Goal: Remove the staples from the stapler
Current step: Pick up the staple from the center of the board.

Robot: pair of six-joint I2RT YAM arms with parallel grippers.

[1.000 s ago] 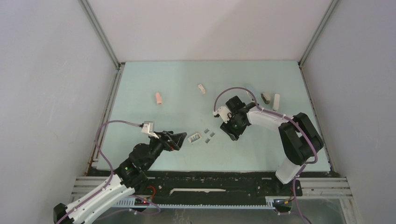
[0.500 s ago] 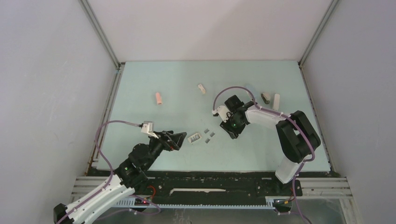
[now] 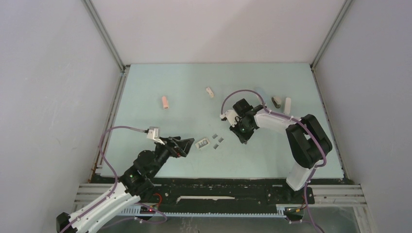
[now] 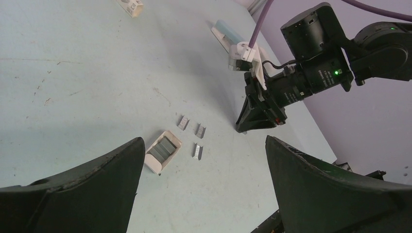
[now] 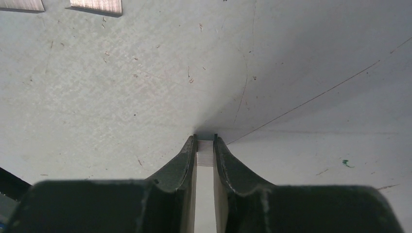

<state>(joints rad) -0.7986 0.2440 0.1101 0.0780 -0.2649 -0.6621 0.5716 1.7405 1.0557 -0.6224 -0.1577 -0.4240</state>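
right fingers (image 5: pixel 194 151) nearly closed, pinching a strip of staples (image 5: pixel 205 154) near the middle of the counter (image 3: pixel 160 77); left fingers (image 3: pixel 188 144) spread wide, holding nothing, beside the staple box (image 3: pixel 202 143).

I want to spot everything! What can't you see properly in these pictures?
Top view: the right gripper covers the strip it pinches.
Right wrist view: the top edge cuts off two staples.
Left wrist view: the top edge cuts off a small white box.
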